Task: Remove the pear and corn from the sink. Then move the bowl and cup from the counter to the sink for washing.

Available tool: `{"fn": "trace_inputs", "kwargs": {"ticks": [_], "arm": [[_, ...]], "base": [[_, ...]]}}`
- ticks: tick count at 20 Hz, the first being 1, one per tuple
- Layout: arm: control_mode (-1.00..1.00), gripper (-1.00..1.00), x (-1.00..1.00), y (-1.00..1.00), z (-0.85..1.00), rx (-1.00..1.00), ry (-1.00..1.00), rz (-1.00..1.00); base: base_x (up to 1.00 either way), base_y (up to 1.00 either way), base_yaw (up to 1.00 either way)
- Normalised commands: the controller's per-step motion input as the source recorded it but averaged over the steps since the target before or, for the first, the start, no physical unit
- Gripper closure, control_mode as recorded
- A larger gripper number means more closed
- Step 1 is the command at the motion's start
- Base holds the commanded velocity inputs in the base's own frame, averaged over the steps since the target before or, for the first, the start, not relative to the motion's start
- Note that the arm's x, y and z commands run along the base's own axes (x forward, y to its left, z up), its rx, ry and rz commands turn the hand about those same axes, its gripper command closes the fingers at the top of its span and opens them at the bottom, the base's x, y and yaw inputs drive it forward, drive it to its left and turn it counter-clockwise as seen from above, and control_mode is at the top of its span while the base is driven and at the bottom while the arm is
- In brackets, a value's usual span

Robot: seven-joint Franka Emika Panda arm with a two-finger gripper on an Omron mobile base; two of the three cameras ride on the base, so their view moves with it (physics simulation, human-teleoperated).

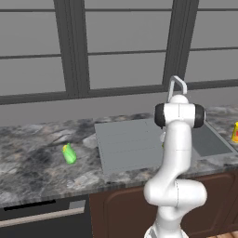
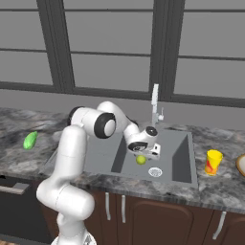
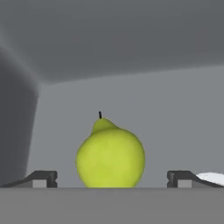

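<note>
The small yellow-green pear (image 3: 110, 153) sits on the floor of the grey recessed sink (image 2: 184, 158), near the round metal drain (image 2: 155, 172) — the jaws spread wide either side of it, touching nothing. The bright green corn (image 1: 69, 153) lies on the marbled tabletop (image 1: 37, 158), left of the sink.

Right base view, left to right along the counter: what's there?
Elongated bright green corn → small round yellow-green pear in the grey sink basin → round metal drain → yellow cup with red mark → tan bowl.

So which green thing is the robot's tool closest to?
The pear, the round yellow-green fruit down in the sink. It sits right between the open tool's tips. The long green corn lies far off on the counter.
</note>
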Motion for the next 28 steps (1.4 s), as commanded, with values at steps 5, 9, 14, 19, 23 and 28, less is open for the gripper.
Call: {"fn": "trace_inputs", "kwargs": {"ticks": [5, 9, 14, 19, 23, 28], "arm": [[-1.0, -1.0, 0.0, -0.01, -0.09, 0.0, 0.06, 0.0], [-1.0, -1.0, 0.08, 0.03, -0.17, 0.0, 0.0, 0.01], [-1.0, -1.0, 0.16, 0.05, -0.19, 0.0, 0.0, 0.04], [-1.0, -1.0, 0.06, 0.0, -0.18, 0.0, 0.02, 0.01], [-1.0, -1.0, -0.03, 0.0, -0.14, 0.0, 0.11, 0.0], [-1.0, 1.0, 0.05, 0.06, -0.15, 0.02, 0.03, 0.03]], "base": [[0.0, 0.0, 0.0], [0.0, 0.0, 0.0], [0.0, 0.0, 0.0], [0.0, 0.0, 0.0], [0.0, 0.0, 0.0], [0.0, 0.0, 0.0]]}}
